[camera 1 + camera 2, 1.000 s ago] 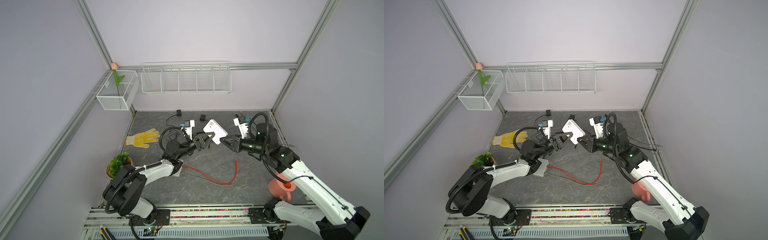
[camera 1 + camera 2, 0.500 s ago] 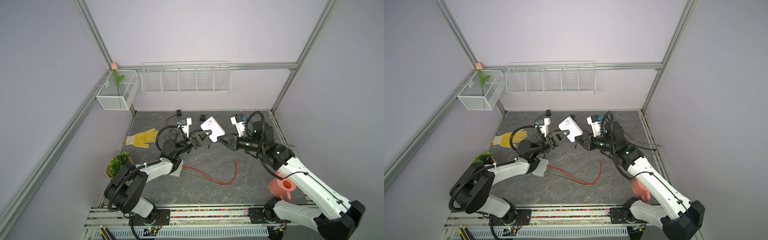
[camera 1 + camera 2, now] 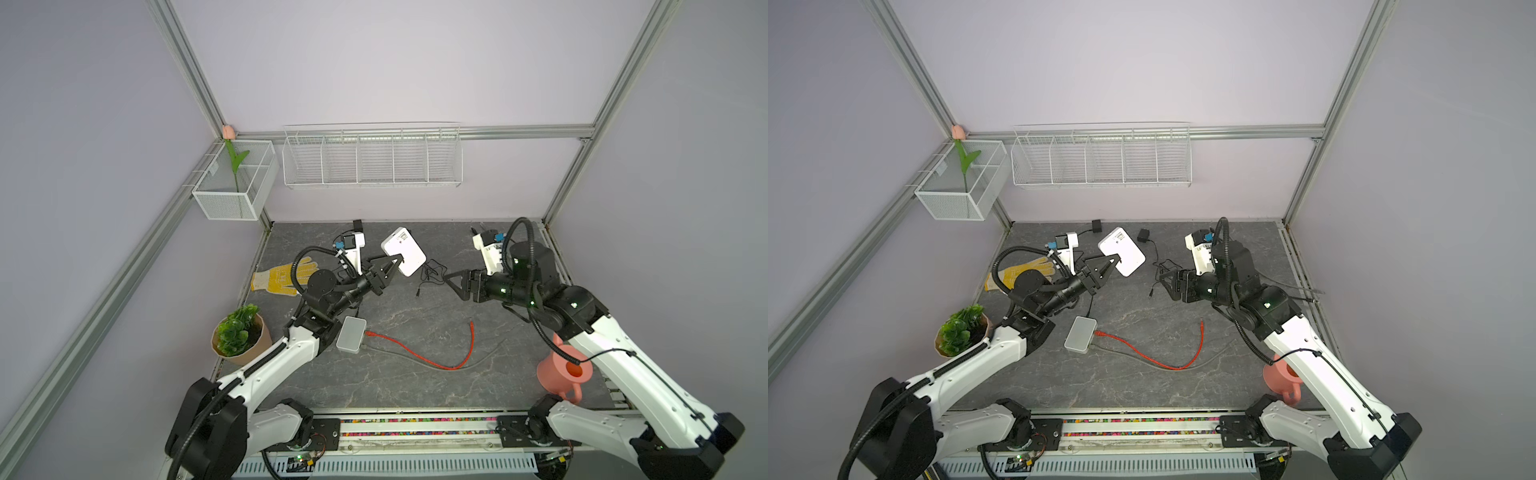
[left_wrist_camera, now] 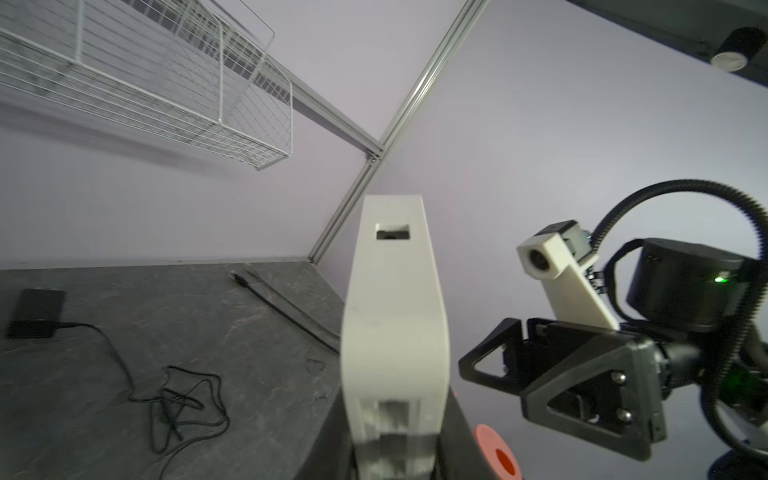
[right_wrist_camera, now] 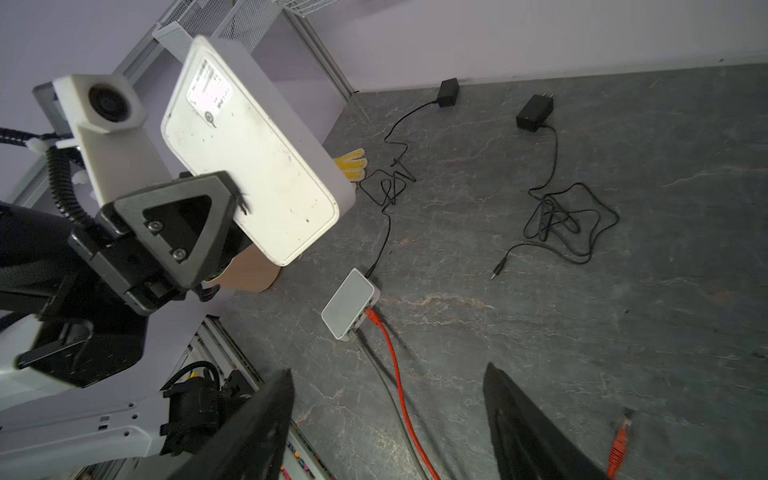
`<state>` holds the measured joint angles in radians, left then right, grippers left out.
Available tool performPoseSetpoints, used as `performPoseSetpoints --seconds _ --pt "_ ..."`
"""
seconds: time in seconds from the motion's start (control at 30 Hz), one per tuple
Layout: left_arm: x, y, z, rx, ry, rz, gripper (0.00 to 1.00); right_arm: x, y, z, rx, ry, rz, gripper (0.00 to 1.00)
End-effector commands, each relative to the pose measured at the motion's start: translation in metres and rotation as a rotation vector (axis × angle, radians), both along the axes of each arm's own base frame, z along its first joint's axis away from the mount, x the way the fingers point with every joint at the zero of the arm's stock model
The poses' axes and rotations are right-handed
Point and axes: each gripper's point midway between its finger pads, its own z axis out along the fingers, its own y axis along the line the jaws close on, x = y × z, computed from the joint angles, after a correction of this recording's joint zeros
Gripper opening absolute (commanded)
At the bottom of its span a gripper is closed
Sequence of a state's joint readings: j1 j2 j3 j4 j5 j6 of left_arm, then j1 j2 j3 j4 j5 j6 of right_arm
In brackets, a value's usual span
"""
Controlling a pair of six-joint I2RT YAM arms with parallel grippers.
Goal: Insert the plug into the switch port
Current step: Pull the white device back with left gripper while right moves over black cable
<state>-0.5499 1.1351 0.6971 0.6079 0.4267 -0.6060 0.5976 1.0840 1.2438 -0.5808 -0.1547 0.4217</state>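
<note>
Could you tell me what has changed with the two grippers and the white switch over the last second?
The right gripper opened its fingers, released the white switch and drew back rightward. The left gripper tightened on the switch and now holds it alone, shifted slightly left. The small box with the red cable stayed put.

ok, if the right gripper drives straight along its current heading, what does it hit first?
Probably the white rectangular switch box clamped in the left gripper: the open right gripper aims at its near corner. Depth is unclear; it may pass beside it.
</note>
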Motion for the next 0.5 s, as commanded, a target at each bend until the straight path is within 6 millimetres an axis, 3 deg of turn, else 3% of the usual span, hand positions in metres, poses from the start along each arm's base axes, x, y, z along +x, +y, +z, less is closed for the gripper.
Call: performPoseSetpoints --seconds 0.0,0.13,0.23,0.37,0.47 --pt "0.006 0.026 -0.035 0.22 0.018 0.166 0.0 0.007 -0.013 0.004 -0.1 -0.048 -0.038 0.75" --pt "0.005 0.05 -0.05 0.378 0.042 0.274 0.0 0.036 -0.02 -0.004 -0.203 -0.048 -0.112 0.82" --pt "-0.001 0.064 -0.059 0.43 0.057 0.32 0.0 0.068 -0.017 -0.03 -0.26 0.025 -0.14 0.79" --pt "-0.015 0.074 -0.073 0.434 0.081 0.321 0.0 0.096 0.0 -0.094 -0.379 0.253 -0.124 0.47" --pt "-0.025 0.08 -0.085 0.445 0.096 0.318 0.0 0.107 0.01 -0.148 -0.482 0.355 -0.125 0.41"
